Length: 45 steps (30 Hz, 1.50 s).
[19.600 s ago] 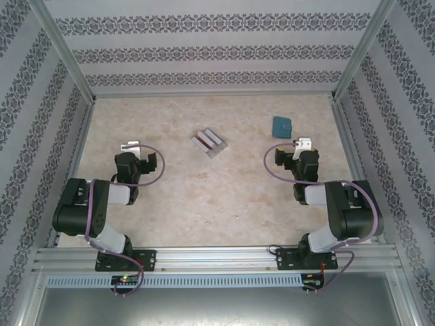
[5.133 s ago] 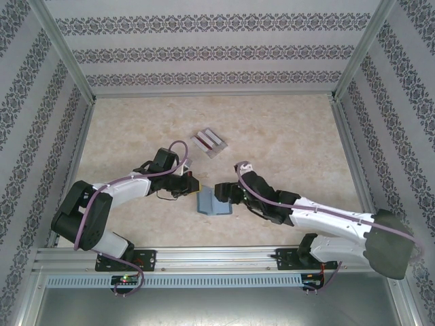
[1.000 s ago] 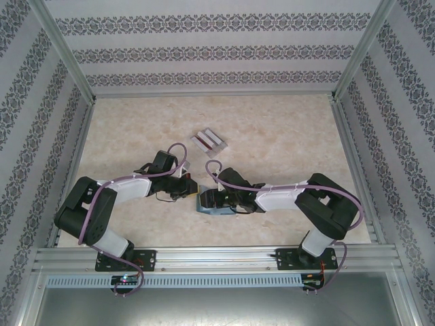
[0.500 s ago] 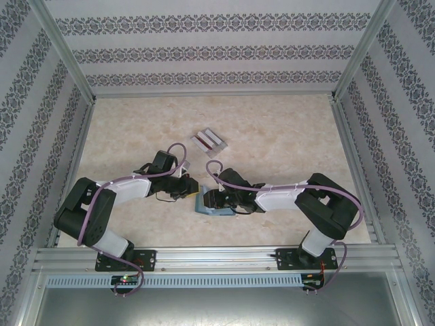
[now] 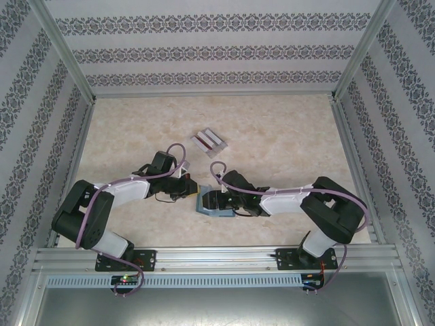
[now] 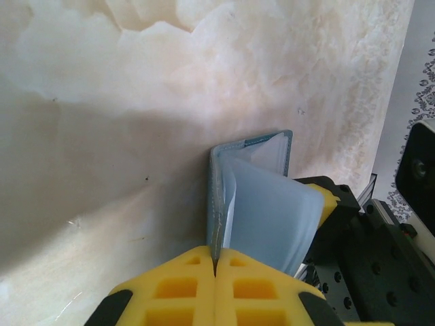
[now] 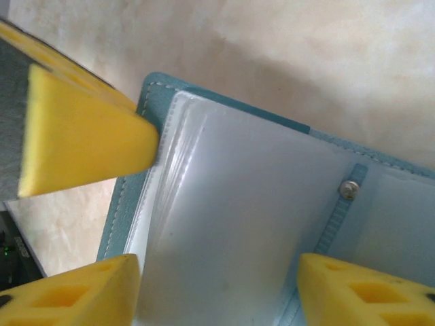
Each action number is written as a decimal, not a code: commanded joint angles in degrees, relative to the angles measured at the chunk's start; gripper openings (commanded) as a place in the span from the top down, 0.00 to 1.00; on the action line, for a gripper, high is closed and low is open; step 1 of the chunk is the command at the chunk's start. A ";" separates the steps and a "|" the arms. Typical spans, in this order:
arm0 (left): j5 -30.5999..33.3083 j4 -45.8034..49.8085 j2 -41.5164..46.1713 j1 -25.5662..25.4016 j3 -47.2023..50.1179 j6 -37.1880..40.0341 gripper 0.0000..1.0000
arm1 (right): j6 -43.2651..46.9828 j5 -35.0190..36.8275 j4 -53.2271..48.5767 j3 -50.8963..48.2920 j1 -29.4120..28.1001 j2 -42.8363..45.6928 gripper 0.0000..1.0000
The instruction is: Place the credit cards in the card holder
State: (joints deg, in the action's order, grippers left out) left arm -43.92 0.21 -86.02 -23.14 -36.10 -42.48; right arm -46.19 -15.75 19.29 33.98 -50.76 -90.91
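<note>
Toward the near edge of the tabletop [image 5: 285, 136], roughly mid-width, the card holder [image 5: 205, 206] sits partly unfolded between the two arms. Left gripper [image 5: 193, 189] comes in from the left and right gripper [image 5: 212, 201] from the right, meeting at the wallet.

Left wrist view: left gripper [image 6: 214, 268] has its yellow pads pressed together, pinching the edge of one teal flap of the card holder [image 6: 255, 204]. The pale blue-grey inner panel bows up to the right of that flap.

Right wrist view: right gripper [image 7: 217, 272] has its fingers [image 7: 75, 295] spread wide, one on each side of the pale pocket panel of the card holder [image 7: 258, 204]. Can't tell if they touch it. Small metal snap [image 7: 349, 188] is visible on the inner tab.

Credit cards [image 5: 209, 142] lie in a small group flat on the tabletop, further back from the wallet towards the middle, well apart from both grippers.
</note>
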 commanded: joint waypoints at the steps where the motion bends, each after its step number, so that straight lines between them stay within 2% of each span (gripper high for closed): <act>1: -0.52 -0.33 0.61 0.36 0.34 0.73 1.00 | 0.97 -0.43 1.28 -0.34 0.07 -0.23 0.30; 6: -0.63 -1.13 0.42 0.34 0.55 0.08 1.00 | 0.58 -0.70 -0.83 2.27 -0.62 -3.86 0.26; 9: -0.53 -0.33 0.25 0.30 0.31 0.15 1.00 | 0.68 -0.72 -4.11 4.65 -0.72 -5.77 0.28; 14: -0.58 -0.85 -0.23 0.34 0.13 0.24 1.00 | 0.74 -0.14 -5.12 5.31 -0.99 -6.53 0.46; 20: -0.07 -0.92 -1.84 0.35 -0.68 0.52 1.00 | 0.93 0.25 -4.52 4.52 -0.92 -5.40 0.53; 21: -0.19 -0.55 -2.34 0.36 -1.08 0.63 0.99 | 0.87 0.12 -4.24 4.45 -0.72 -5.50 0.53; 24: -0.47 -1.17 -3.08 0.31 -0.94 0.44 0.87 | 0.53 -0.67 -2.66 4.04 -0.71 -5.63 0.52; 26: -0.64 -0.98 -3.47 0.37 -1.13 0.69 0.85 | 0.83 -0.55 -2.18 3.73 -0.63 -5.44 0.51; 29: -0.57 -1.34 -3.80 0.37 -1.08 0.58 0.90 | -0.31 1.34 -1.69 3.02 -0.65 -4.73 0.43; 36: -0.36 -2.65 -4.61 0.37 -1.29 -0.13 0.97 | -0.45 1.73 0.86 1.52 -0.48 -3.44 0.45; 40: 0.06 -2.29 -4.33 0.35 -1.14 0.17 1.00 | -0.38 2.63 0.91 1.00 -0.48 -2.96 0.36; 45: 0.17 -2.21 -4.11 0.36 -1.16 -0.03 1.00 | -0.91 2.32 1.11 0.70 -0.59 -3.21 0.41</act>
State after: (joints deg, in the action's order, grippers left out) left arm -43.72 -0.91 -89.65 -22.81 -36.29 -42.59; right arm -46.76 -15.07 21.21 36.03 -50.87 -94.26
